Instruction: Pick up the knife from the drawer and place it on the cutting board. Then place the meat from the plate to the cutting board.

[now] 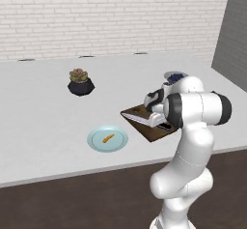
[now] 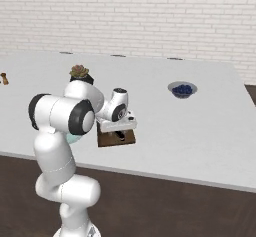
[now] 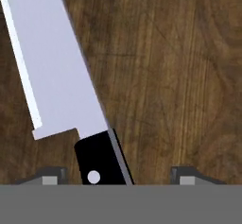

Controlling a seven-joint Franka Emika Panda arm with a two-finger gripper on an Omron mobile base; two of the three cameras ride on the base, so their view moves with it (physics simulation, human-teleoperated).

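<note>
You see the gripper low over the cutting board, and its two fingertips stand wide apart, one on each side of the black handle, with a clear gap to the handle on both sides, so they hold nothing. The knife lies flat on the wood between them, its silver blade running away from the hand toward the upper left of the hand view. In the left base view the knife lies on the cutting board, and the blade points toward the board's left corner while the handle end is under the hand. The board lies near the front edge of the counter, toward its right side. The plate is to the left of the board, near the same front edge, apart from it, and the meat lies in the middle of the plate. A small potted plant stands further back on the counter, and a grey dish with dark blue contents stands toward the back right, well apart from the board.
</note>
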